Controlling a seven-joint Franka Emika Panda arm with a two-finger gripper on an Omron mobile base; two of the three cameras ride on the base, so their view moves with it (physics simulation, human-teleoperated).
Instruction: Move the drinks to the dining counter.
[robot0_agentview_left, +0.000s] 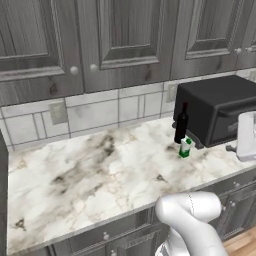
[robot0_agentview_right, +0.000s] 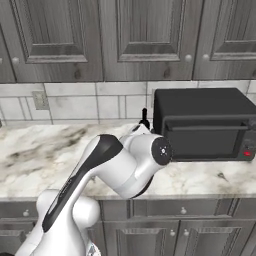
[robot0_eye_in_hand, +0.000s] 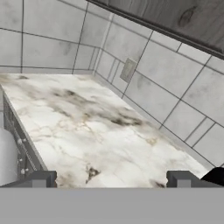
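Drinks waiting on a marble kitchen counter, robot hand empty and not yet near them.

A tall black wine bottle stands upright on the marble counter under grey cabinets, just to the left of a black toaster oven. A small green-and-white carton sits at the bottle's foot, very close to it or touching. No beer bottle can be made out. In the hand view, the gripper has its fingers spread wide with nothing between them, looking over bare counter toward the tiled wall. The likely risk: with bottle, carton and oven packed so tightly, an open finger reaching for one drink could clip the other. The slim bottle would probably topple easily, and a grip taken high on it might let it swing.
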